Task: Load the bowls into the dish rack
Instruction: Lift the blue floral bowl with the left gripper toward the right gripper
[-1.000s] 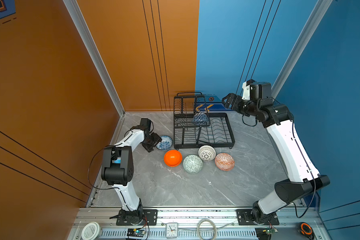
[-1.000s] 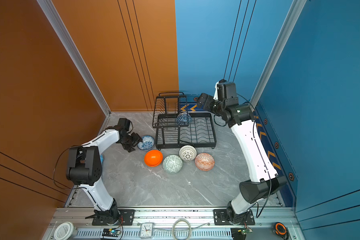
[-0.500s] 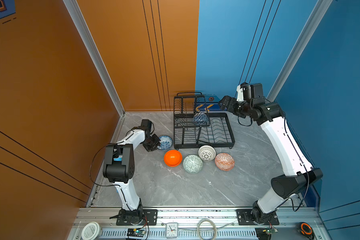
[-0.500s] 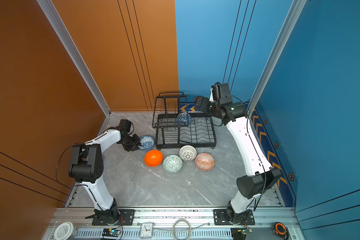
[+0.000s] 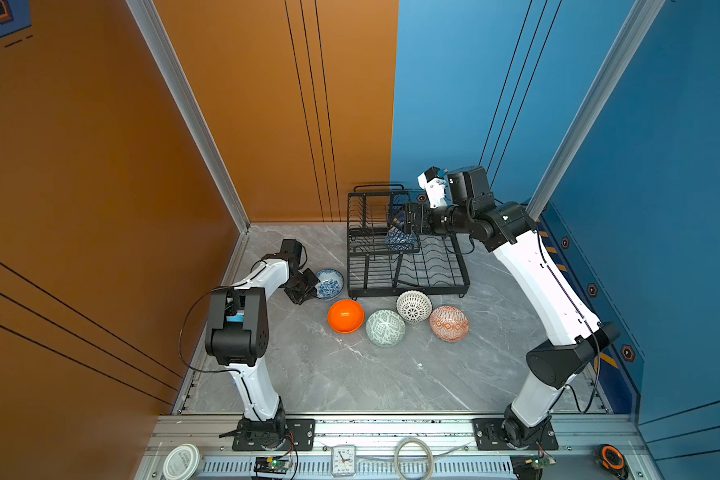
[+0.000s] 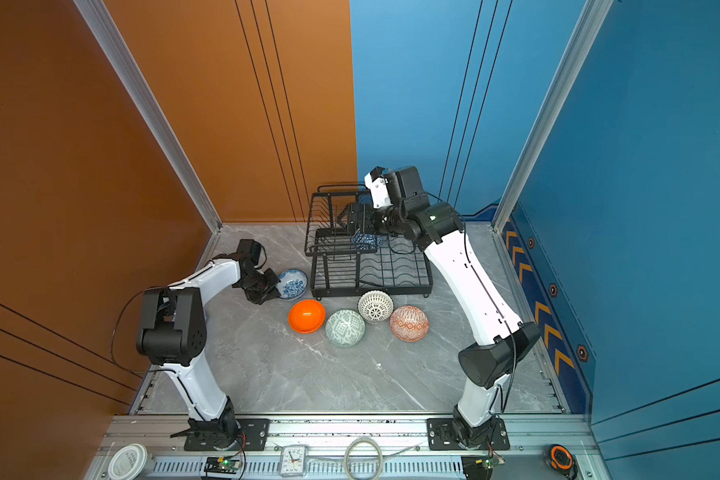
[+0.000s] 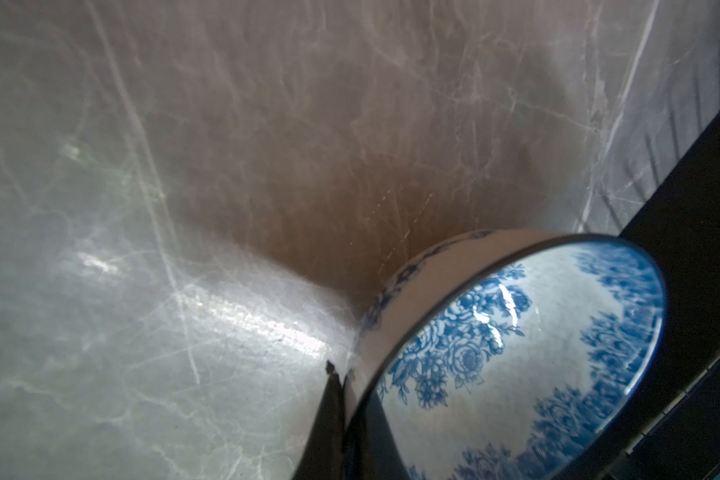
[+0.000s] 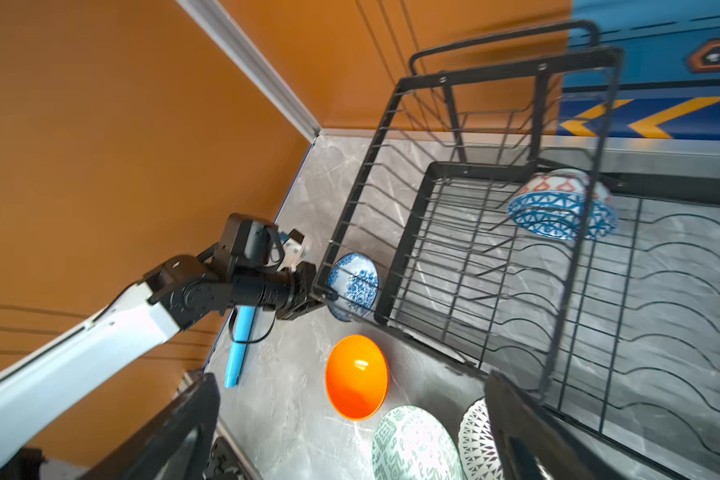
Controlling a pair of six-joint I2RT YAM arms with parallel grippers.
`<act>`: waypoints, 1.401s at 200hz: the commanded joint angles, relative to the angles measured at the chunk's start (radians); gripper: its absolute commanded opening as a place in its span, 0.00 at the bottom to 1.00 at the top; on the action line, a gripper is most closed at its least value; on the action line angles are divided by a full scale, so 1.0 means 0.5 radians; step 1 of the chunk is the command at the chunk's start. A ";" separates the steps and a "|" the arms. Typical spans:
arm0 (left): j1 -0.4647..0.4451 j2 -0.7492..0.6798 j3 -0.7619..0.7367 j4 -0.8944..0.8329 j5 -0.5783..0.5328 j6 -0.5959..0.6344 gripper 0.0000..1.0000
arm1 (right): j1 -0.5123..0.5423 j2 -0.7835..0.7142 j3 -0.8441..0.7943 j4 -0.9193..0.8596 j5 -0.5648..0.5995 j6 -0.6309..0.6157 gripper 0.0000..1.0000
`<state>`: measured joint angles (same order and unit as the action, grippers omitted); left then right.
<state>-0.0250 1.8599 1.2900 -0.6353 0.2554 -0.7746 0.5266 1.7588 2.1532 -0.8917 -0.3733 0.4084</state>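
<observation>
Grey table (image 5: 350, 374), left of dish rack (image 5: 433, 282): clamped now on floral bowl (image 5: 329, 284) rim with left gripper (image 5: 312, 286), wide a second ago | moved in over rack with right gripper (image 5: 396, 222), jaws wide, above blue patterned bowl (image 5: 400, 240) inside

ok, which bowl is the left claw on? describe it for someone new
Find the black wire rack at the back of the table. Off its near corner toward the orange wall sits a bowl, the left claw shut on its rim. It alone is white with blue flowers inside; the orange bowl beside it is plain.
</observation>
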 commanded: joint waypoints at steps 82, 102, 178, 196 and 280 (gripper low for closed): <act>0.130 -0.270 0.207 -0.025 -0.004 -0.016 0.00 | 0.175 0.089 0.060 -0.152 0.106 -0.051 1.00; 0.135 -0.343 0.248 0.017 -0.047 -0.068 0.00 | 0.203 0.098 0.103 -0.165 0.188 -0.009 1.00; 0.010 -0.628 0.224 0.452 -0.131 -0.276 0.00 | 0.246 0.182 0.298 -0.171 0.242 0.156 1.00; -0.032 -0.711 0.198 0.551 -0.205 -0.312 0.00 | 0.244 0.208 0.355 -0.171 0.253 0.280 1.00; -0.399 -0.865 0.137 1.200 -0.522 -0.277 0.00 | 0.138 0.173 0.536 -0.045 0.260 0.753 1.00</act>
<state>-0.1745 1.4475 1.3479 -0.1879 0.0689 -0.9321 0.6144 1.8660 2.3936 -0.9512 -0.2485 0.6926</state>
